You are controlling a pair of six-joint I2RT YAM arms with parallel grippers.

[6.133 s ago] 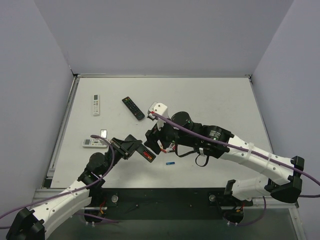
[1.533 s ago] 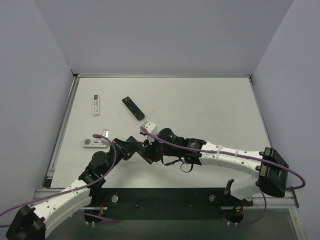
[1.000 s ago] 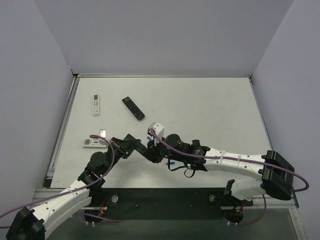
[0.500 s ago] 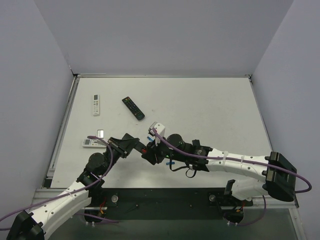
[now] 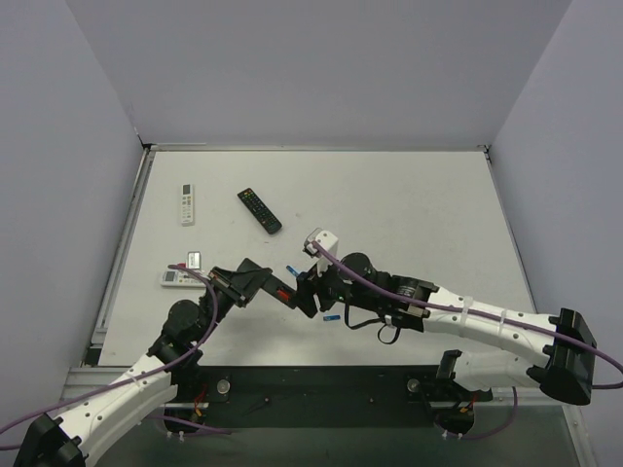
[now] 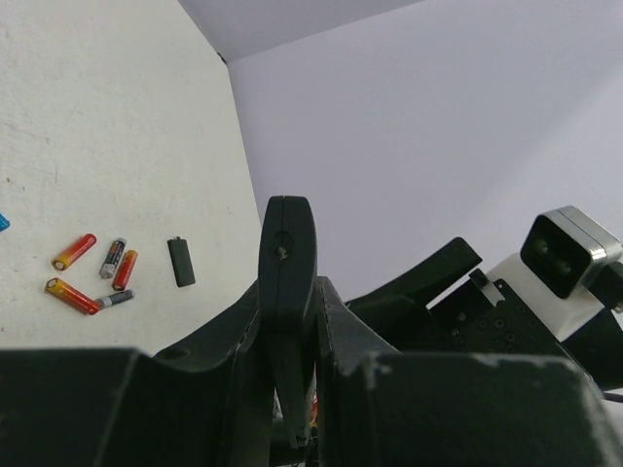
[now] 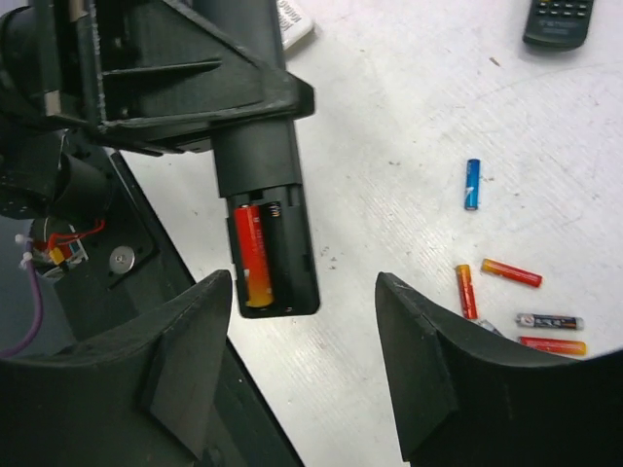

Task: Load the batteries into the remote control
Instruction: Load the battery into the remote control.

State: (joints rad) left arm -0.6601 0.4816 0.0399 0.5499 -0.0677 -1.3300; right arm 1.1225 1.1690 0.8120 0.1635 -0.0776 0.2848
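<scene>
The remote control [image 7: 265,229] is gripped by the left fingers [image 6: 238,341]; the right fingers [image 7: 185,360] are spread, empty. Batteries [image 7: 510,273], likely light and roll-prone, are best pinched mid-barrel.

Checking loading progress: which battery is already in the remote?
The red-orange battery seated in the remote, in its open compartment beside an empty slot. The other batteries, including a blue battery, lie loose on the table.

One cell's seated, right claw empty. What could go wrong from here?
1. The left claw grips the slim matte-black remote by one end only; pressing the next cell in may lever it loose.
2. The seated red-orange battery lies uncovered and might drop out if tilted.
3. The loose red-orange and dark batteries lie bunched; the open right claw may scatter them.
</scene>
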